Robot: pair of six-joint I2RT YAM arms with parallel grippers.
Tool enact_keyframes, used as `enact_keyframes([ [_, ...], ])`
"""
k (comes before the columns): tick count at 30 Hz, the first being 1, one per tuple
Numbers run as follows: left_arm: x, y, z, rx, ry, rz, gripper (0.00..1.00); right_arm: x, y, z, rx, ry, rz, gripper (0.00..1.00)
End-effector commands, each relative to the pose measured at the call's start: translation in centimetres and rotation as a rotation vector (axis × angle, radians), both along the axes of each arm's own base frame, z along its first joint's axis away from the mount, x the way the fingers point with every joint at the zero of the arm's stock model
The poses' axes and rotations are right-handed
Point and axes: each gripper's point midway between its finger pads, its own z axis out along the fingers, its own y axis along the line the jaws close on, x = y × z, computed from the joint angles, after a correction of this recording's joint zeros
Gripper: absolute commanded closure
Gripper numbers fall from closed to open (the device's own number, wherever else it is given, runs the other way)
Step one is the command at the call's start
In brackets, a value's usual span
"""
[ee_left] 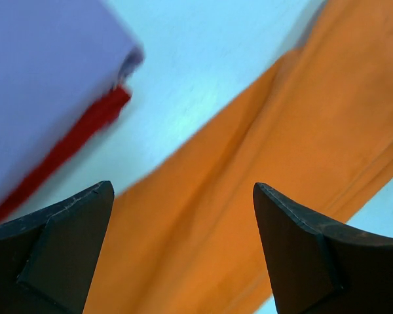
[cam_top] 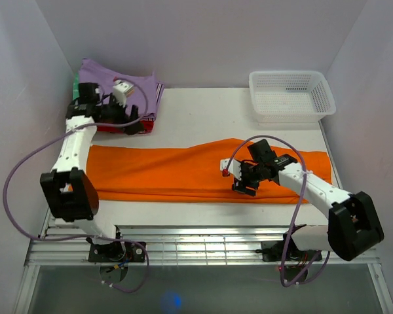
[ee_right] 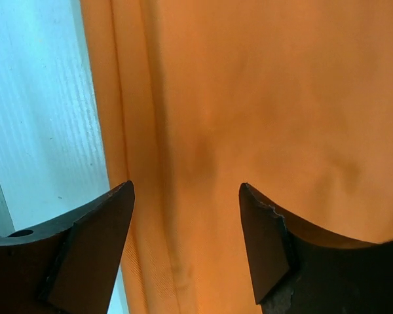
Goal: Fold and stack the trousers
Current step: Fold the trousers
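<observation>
Trousers (cam_top: 183,173) lie flat along the counter (cam_top: 203,111), long axis left to right, nearly spanning it. The doubled edge in the right wrist view suggests one leg laid over the other, though I cannot be sure.

Right end effector (ee_right: 187,190): spread, holding nothing, low over the cloth near its near edge, likely placed to pinch that edge.

Left end effector (ee_left: 183,193): spread, empty, above the trousers' far-left end, beside the lilac garment (cam_top: 121,78) lying on a red garment (cam_top: 114,128). That pile is probably where the trousers get stacked.

Basket (cam_top: 291,95) sits far right, well apart.
</observation>
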Motion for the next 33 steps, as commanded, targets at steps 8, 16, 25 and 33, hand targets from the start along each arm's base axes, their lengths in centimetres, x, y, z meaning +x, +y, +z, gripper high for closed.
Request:
enact_keyframes([
  [8, 8.3, -20.0, -3.9, -0.202, 0.204, -0.175, 0.13, -1.9, -0.7, -7.4, -0.095, 0.055, 0.015, 0.85],
  [16, 5.4, -29.3, -9.4, -0.299, 0.372, -0.32, 0.51, -5.2, -2.7, -9.8, -0.163, 0.049, 0.05, 0.92],
  [25, -1.2, -31.2, -12.4, -0.21, 0.303, -0.472, 1.0, -4.0, -2.2, -6.9, -0.123, 0.012, -0.045, 0.43],
  [33, -6.7, -28.9, -14.1, -0.051, 0.139, -0.522, 1.0, 2.9, -1.8, 7.0, 0.289, -0.075, -0.338, 0.4],
])
